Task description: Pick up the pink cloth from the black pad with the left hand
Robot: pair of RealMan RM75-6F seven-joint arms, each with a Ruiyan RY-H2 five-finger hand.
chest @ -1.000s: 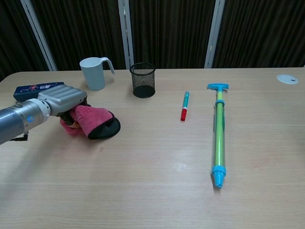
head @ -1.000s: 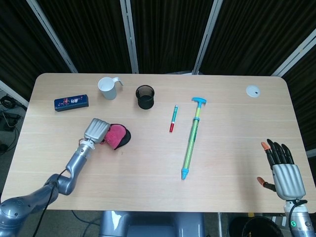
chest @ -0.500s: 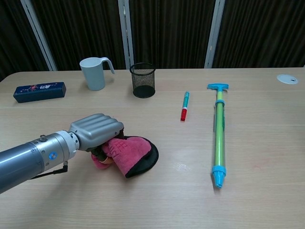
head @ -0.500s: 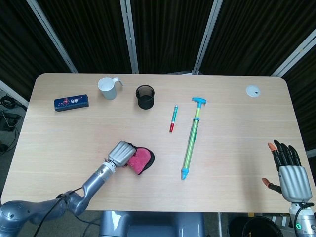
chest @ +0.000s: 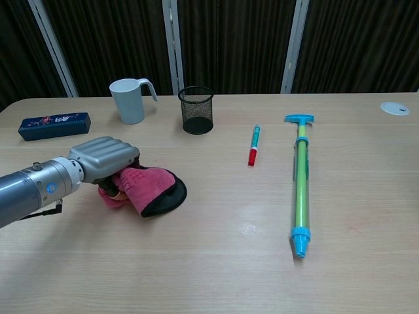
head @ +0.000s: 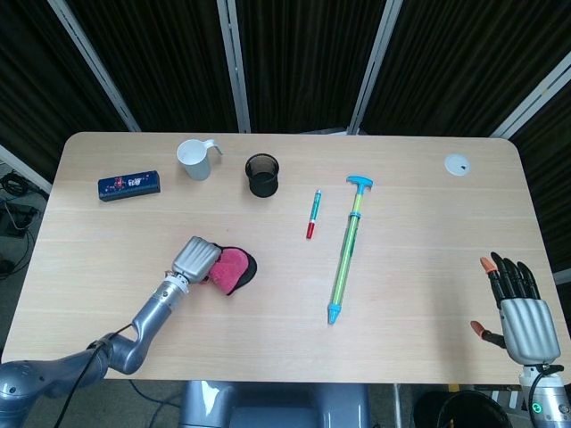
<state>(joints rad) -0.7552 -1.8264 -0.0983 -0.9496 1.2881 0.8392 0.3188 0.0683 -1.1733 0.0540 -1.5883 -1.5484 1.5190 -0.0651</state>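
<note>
The pink cloth (head: 231, 268) (chest: 141, 182) lies bunched on the round black pad (head: 251, 265) (chest: 169, 197), left of the table's middle. My left hand (head: 195, 259) (chest: 105, 157) lies over the cloth's left side with its fingers curled down into the fabric, gripping it. The pad's dark rim shows under the cloth's right edge, and the fingertips are hidden beneath the hand. My right hand (head: 517, 308) hovers off the table's front right corner, fingers spread and holding nothing.
Along the back stand a blue case (head: 129, 185), a white mug (head: 194, 160) and a black mesh cup (head: 262, 175). A red-and-green pen (head: 313, 214) and a long green-blue pump (head: 347, 250) lie right of centre. A white disc (head: 457, 164) sits at the back right.
The left hand, with cloth and pad under it, slid toward the front right, then came partway back to the left and rear. The right hand barely shifted.
</note>
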